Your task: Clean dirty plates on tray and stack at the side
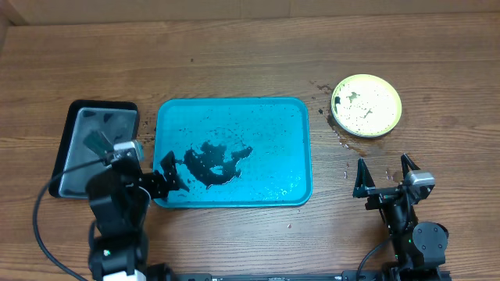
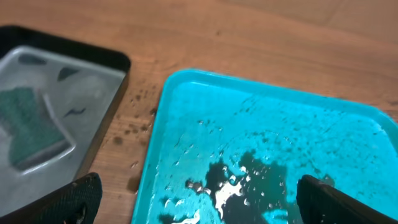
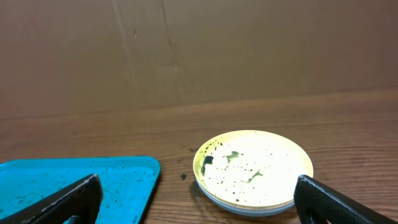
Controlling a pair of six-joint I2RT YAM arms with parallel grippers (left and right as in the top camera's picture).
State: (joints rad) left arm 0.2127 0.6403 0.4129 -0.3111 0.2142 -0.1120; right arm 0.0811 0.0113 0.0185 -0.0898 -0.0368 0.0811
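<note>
The turquoise tray [image 1: 289, 117] lies mid-table with no plates on it, only black smears and water; it also shows in the left wrist view [image 2: 186, 99] and right wrist view [image 3: 74, 174]. The plates [image 1: 366, 104] sit stacked on the table right of the tray, the yellow-green one on top, speckled black; lighter rims show beneath it in the right wrist view [image 3: 252, 171]. My left gripper [image 1: 173, 173] is open over the tray's left front part. My right gripper [image 1: 384, 173] is open and empty, in front of the stack.
A black tray with a grey inside [image 1: 90, 144] lies left of the turquoise tray and holds a green sponge [image 2: 28, 121]. Water drops and black specks [image 1: 344, 144] dot the wood between tray and plates. A cardboard wall [image 3: 199, 50] stands at the back.
</note>
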